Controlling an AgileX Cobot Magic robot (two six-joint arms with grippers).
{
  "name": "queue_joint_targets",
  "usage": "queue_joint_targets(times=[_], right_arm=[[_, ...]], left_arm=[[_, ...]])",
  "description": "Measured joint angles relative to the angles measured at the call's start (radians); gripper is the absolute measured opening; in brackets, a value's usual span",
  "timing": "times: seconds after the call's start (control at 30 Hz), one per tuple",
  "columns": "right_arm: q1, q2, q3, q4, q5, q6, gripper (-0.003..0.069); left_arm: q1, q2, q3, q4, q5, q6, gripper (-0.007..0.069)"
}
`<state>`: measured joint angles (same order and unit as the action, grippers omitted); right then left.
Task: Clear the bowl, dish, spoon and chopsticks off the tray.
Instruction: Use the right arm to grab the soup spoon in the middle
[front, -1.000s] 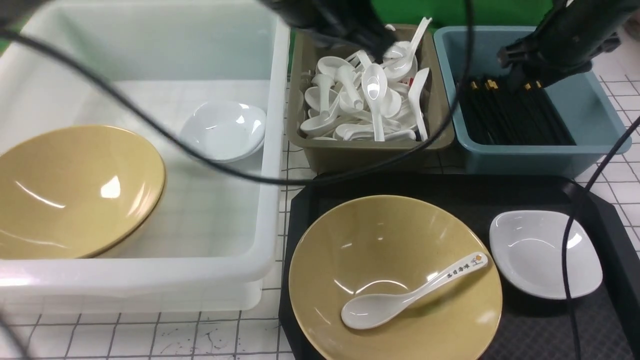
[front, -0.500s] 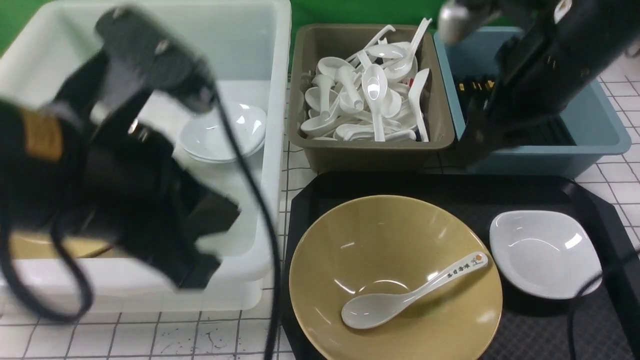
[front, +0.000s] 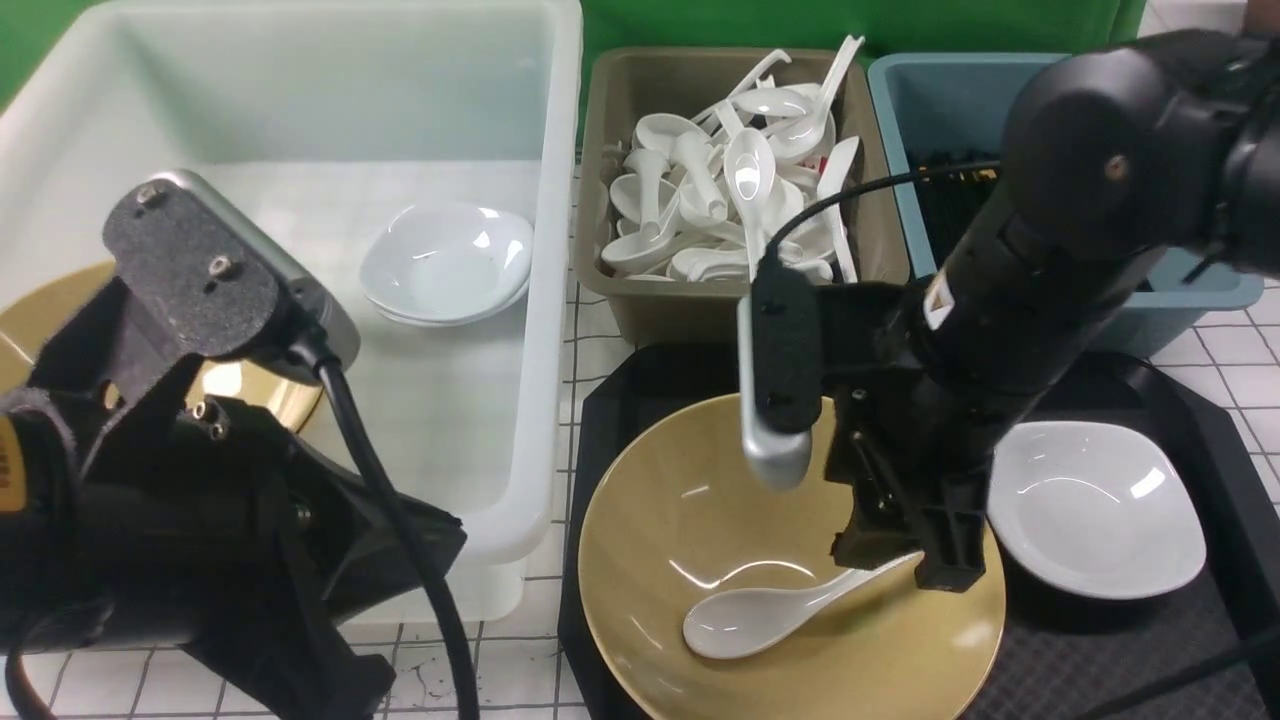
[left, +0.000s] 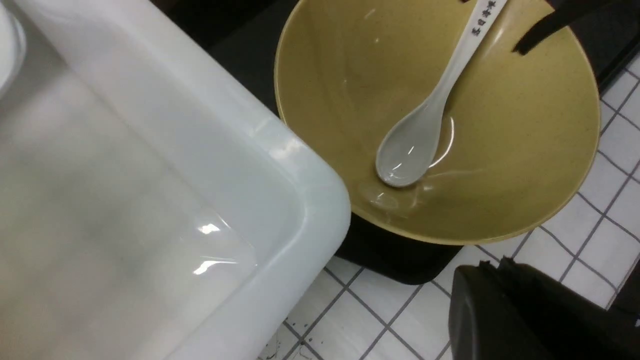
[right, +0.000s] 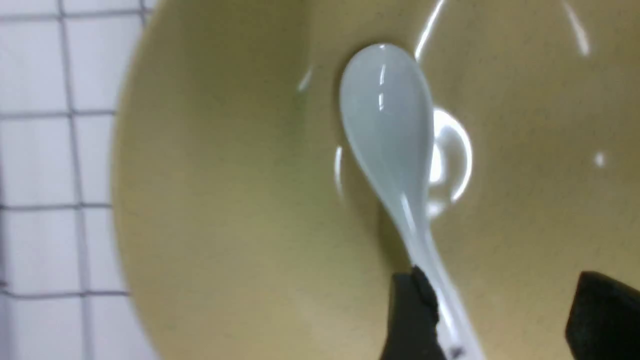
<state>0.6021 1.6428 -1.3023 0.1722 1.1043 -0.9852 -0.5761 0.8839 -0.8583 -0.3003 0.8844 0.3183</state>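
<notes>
The mustard-yellow bowl (front: 690, 510) stands on the black tray (front: 1100, 660) with the white spoon (front: 750, 620) lying inside it. My right gripper (front: 900, 565) is open and above the bowl. The spoon's handle runs below its fingers (right: 410, 320), not yet touching them. The white dish (front: 1100, 520) sits on the tray to the right of the bowl. Black chopsticks (front: 945, 205) lie in the blue bin. My left gripper (left: 492, 262) is shut and empty, hovering over the tablecloth near the tray's front left corner.
A big white bin (front: 545, 300) on the left holds a second yellow bowl (front: 245, 385) and a small white dish (front: 445, 262). An olive bin (front: 720, 310) full of white spoons and a blue bin (front: 1215, 285) stand behind the tray. The left arm fills the near left.
The right arm swung from over the blue bin to above the bowl, its open fingers now over the spoon handle. The left arm dropped to the near left, in front of the white bin.
</notes>
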Motion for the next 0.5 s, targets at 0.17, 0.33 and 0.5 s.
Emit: queue_joint_targets(times=[0.17,0.33,0.5], right_arm=[[0.0,0.103,0.0,-0.049,-0.021,-0.136,0.0446],[0.0,0.195,0.0,-0.107,-0.029,-0.146,0.0446],[0.0,0.23,0.0,-0.113,-0.032,-0.145,0.0408]], left_arm=[[0.0,0.0,0.0,-0.025,-0.003,0.057,-0.0013],[0.0,0.0,0.001,-0.03,-0.012,0.088,-0.0013],[0.0,0.001,0.001,-0.03,-0.049,0.104,-0.0013]])
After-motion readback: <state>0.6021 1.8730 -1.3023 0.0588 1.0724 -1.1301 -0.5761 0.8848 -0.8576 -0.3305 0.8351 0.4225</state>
